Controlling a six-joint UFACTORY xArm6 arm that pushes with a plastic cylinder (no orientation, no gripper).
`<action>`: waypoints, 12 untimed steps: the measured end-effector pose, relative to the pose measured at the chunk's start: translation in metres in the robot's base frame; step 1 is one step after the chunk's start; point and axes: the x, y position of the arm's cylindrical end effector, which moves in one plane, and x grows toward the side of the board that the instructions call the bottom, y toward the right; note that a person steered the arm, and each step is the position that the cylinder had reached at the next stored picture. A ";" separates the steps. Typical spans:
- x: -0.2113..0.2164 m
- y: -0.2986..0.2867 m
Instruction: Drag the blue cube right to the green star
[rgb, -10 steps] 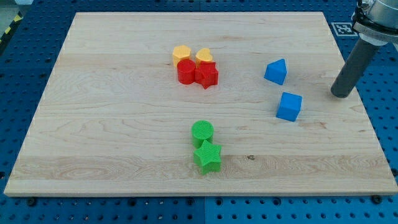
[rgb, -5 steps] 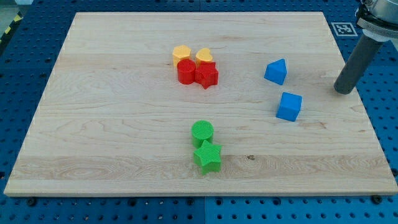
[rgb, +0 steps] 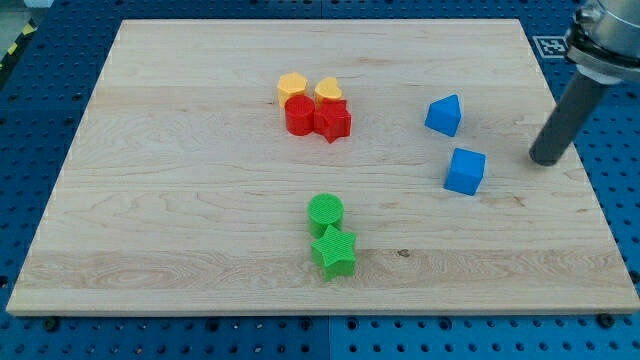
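The blue cube (rgb: 465, 171) sits on the wooden board (rgb: 180, 200) at the view's right. The green star (rgb: 334, 252) lies near the bottom middle, well left of and below the cube, touching a green cylinder (rgb: 325, 212) just above it. My tip (rgb: 544, 159) rests on the board near its right edge, to the right of the blue cube and slightly above it, with a clear gap between them.
A second blue block (rgb: 444, 115), wedge-like, lies above the cube. A tight cluster sits at the top middle: two yellow blocks (rgb: 292, 86) (rgb: 327, 89), a red cylinder (rgb: 299, 116) and a red star (rgb: 332, 121).
My tip drifted slightly up and right, then came back down and left toward the blue cube. No block has moved.
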 end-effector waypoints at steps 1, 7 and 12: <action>-0.005 -0.009; 0.020 -0.100; 0.041 -0.125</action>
